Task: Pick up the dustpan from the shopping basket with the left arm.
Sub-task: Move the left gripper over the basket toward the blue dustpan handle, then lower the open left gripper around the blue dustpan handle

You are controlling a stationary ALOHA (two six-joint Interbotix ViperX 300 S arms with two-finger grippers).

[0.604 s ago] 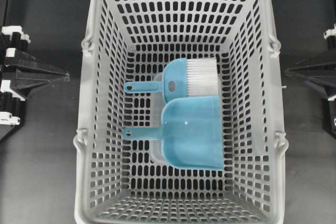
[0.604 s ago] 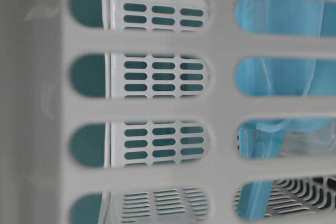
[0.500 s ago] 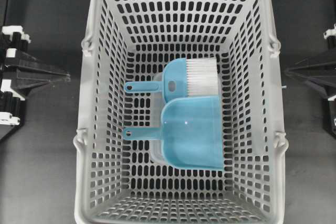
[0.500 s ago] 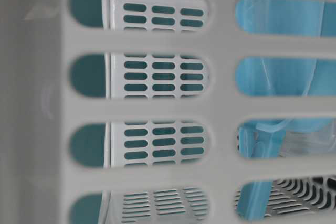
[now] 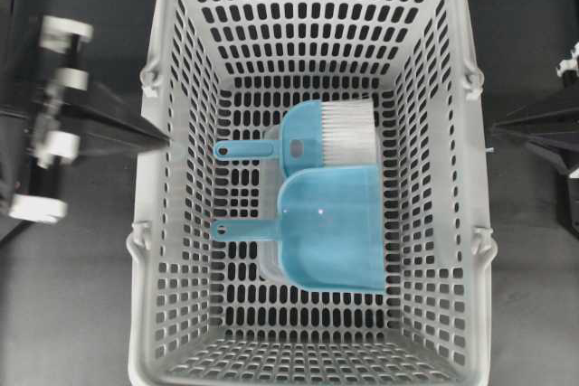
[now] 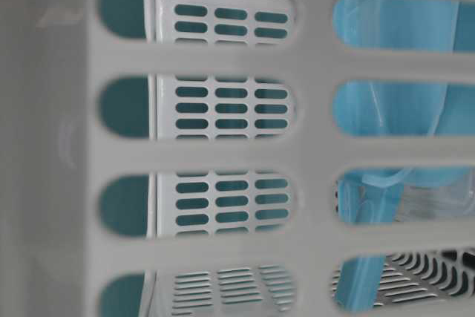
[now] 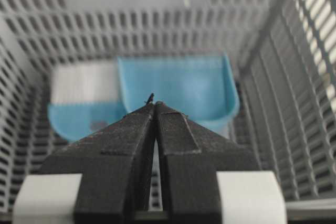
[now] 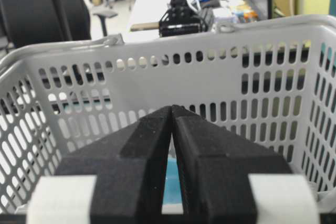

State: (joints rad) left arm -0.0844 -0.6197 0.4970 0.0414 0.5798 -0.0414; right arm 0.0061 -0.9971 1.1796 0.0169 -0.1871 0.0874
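Note:
The teal dustpan (image 5: 330, 234) lies flat on the floor of the grey shopping basket (image 5: 172, 250), its thin handle (image 5: 237, 228) pointing left. My left gripper (image 5: 162, 138) is shut and empty, its tip over the basket's left rim, apart from the dustpan. In the left wrist view the shut fingertips (image 7: 155, 104) point at the dustpan (image 7: 181, 83) and hide its handle. My right gripper (image 5: 496, 128) is shut and empty outside the basket's right wall; its tips (image 8: 172, 108) face the basket wall (image 8: 252, 72). Through the slots the table-level view shows the dustpan (image 6: 386, 109).
A teal brush (image 5: 312, 137) with white bristles lies just behind the dustpan, touching it, its handle also pointing left; it shows in the left wrist view too (image 7: 79, 100). Tall slotted basket walls (image 7: 294, 103) surround both. Dark table (image 5: 72, 314) flanks the basket.
My left arm has swung right toward the basket, its tip now at the left rim, blurred by motion. The right arm, dustpan and brush have stayed put.

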